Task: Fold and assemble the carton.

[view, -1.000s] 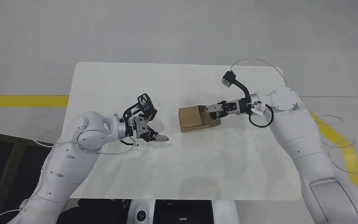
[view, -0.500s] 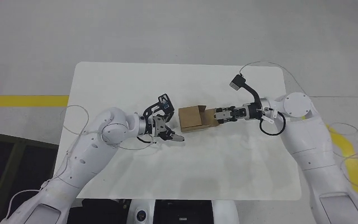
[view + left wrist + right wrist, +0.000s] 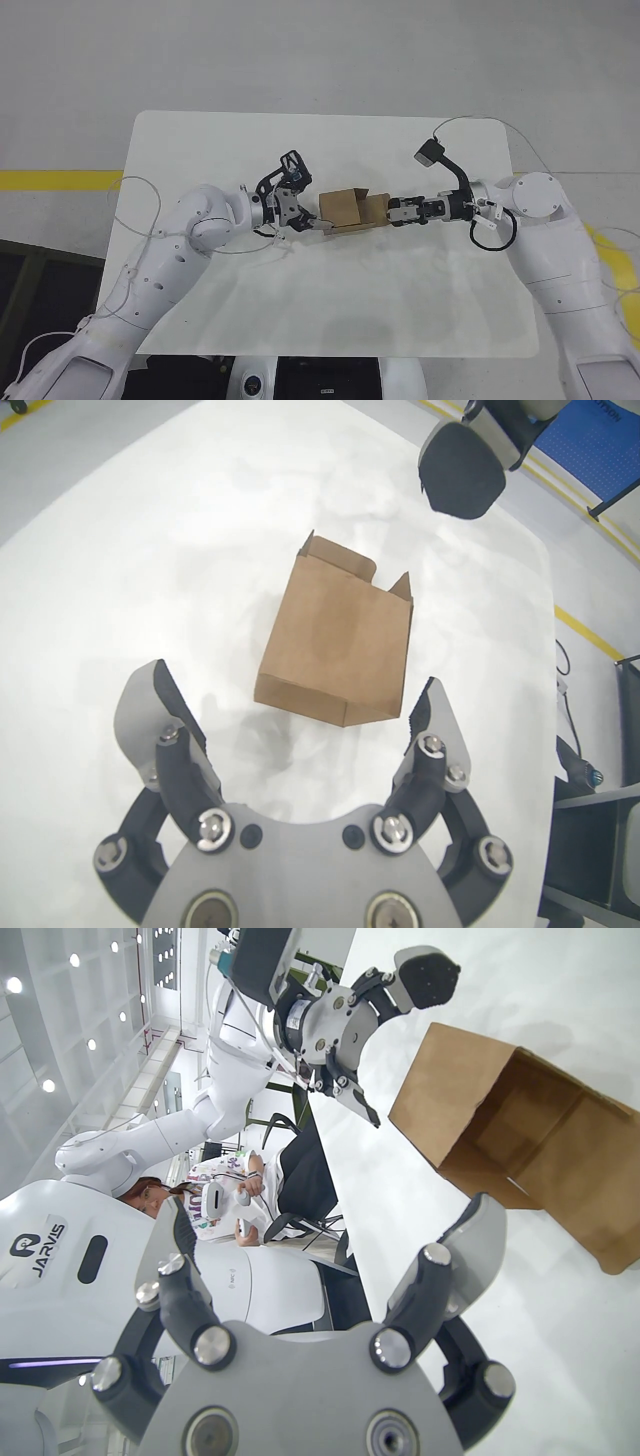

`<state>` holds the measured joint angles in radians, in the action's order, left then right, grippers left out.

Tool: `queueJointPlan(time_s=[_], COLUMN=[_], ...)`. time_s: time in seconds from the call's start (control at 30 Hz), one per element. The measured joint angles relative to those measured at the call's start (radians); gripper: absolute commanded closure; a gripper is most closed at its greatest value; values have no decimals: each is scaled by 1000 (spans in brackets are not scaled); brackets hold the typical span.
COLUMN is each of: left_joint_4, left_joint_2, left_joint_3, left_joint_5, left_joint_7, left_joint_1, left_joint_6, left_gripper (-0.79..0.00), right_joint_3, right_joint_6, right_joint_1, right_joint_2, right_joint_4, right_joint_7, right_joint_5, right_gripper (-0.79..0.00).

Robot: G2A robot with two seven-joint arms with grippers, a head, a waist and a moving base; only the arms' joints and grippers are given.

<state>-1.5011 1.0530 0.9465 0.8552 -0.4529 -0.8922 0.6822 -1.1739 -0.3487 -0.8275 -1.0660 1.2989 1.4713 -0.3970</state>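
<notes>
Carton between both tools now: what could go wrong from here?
1. The carton lies loose on its side on the table, and neither open tool grips it. A push from the left tool may slide or spin it.
2. Its open end faces the right tool, so closing in there could snag the rim or crush the thin wall.

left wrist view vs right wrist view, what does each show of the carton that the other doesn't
Left wrist view: the carton's closed outer panel, flaps sticking out at its far end. Right wrist view: its open end and hollow brown inside. Both: the carton lying on the white table, with the left claw open close beside it.
</notes>
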Motion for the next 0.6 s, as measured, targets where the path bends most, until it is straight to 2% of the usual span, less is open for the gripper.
queueJointPlan(time_s=[0.2,0.4,0.6], left_joint_4=[-12,2,5], left_joint_2=[-10,-17,-17], left_joint_3=[31,50,50], left_joint_5=[234,371,376], left_joint_7=[258,455,464], left_joint_1=[-46,-77,-78], left_joint_6=[75,110,110], left_gripper=[-785,-785,-785], right_joint_3=[12,27,44], right_joint_6=[-9,-18,-25], right_joint_1=[3,14,29], right_joint_2=[2,4,8], right_joint_4=[-16,-18,-32], right_joint_7=[-9,-18,-25], right_joint_5=[-14,-23,0], right_gripper=[-785,-785,-785])
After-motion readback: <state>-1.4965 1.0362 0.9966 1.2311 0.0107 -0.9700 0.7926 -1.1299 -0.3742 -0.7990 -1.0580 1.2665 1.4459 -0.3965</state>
